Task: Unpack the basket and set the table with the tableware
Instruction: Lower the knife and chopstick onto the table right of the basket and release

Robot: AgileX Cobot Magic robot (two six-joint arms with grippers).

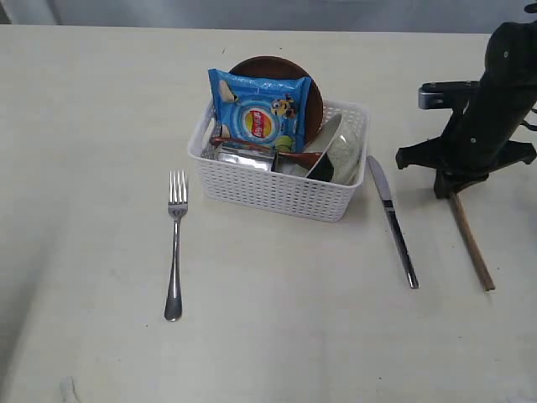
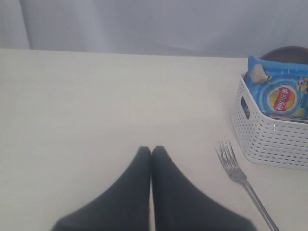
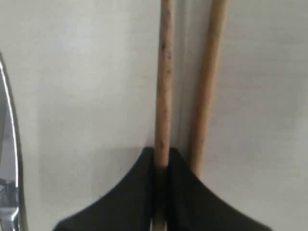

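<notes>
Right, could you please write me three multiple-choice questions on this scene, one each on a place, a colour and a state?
1. In the exterior view, where does the fork lie?
A on the table, left of the basket
B inside the basket
C across the table's edge
2. What colour is the snack bag?
A red
B blue
C green
3. How is the left gripper?
A open wide
B shut on the fork
C shut, empty

1 A: the fork lies flat on the table beside the basket.
2 B: the wrapper is plainly blue.
3 C: its fingers meet with nothing between them.
</notes>
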